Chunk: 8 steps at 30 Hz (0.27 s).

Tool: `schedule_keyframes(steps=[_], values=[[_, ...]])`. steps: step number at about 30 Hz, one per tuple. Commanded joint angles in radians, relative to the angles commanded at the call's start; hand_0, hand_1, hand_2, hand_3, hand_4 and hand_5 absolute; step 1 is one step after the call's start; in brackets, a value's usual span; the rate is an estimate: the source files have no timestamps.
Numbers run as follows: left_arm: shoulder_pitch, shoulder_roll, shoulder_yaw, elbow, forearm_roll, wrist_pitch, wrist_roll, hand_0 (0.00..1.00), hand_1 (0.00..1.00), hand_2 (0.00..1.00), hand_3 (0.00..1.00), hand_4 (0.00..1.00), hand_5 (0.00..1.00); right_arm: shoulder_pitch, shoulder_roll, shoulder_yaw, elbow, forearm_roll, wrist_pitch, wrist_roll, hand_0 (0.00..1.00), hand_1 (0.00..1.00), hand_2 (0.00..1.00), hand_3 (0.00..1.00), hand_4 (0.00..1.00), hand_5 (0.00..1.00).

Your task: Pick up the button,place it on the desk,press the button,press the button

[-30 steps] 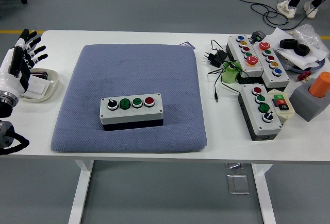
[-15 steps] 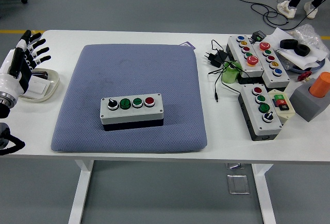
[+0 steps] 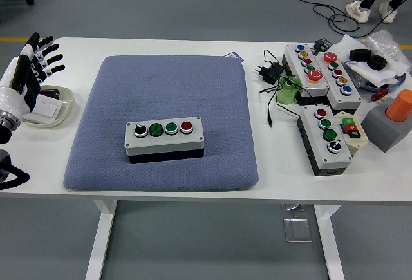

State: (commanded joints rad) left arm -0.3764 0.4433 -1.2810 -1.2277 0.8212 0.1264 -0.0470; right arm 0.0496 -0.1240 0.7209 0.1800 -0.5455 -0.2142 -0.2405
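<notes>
White counter [image 3: 193, 47] carrying a large blue-grey cushion [image 3: 167, 93] across its left and middle. On the cushion's near half, a grey button box [image 3: 165, 138] with a black base, lying flat, long side running left to right. Along its top, from left to right: a black turn switch [image 3: 140, 129], two green buttons [image 3: 156, 128], a red button [image 3: 187, 125]. Nothing touching the box.

At the far left edge, the left robot hand [image 3: 26, 71], white-backed with black fingers [image 3: 46, 53], raised over the counter's left end, fingers spread and pointing up and to the right, holding nothing. Just beneath and beside it, a shallow white dish [image 3: 48, 107] with a white square piece in it. Well apart from the button box, with the cushion's left edge between them.

On the right part of the counter, off the cushion: a black plug and cable [image 3: 270, 74], a small green cup [image 3: 288, 91], two long grey boxes with coloured buttons [image 3: 308, 66] side by side at the far right, another grey button box [image 3: 325, 137] nearer, and a small cream switch box [image 3: 351, 129] touching its right side. Further right, a grey block with an orange cylinder [image 3: 400, 105] standing on it, a black ring [image 3: 368, 58] on crumpled plastic.

On the floor beyond the counter, top right, a person's legs and pale shoes [image 3: 358, 9], with black cables lying nearby.
</notes>
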Motion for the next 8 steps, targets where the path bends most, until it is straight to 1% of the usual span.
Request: schedule_keyframes(steps=[8], values=[[0.0, 0.001, -0.002, 0.005, -0.006, -0.02, 0.001, 0.755, 0.856, 0.885, 0.871, 0.68, 0.998, 0.002, 0.0, -0.004, 0.0, 0.009, 0.0, 0.0, 0.627, 0.477, 0.539, 0.582, 0.279, 0.022]])
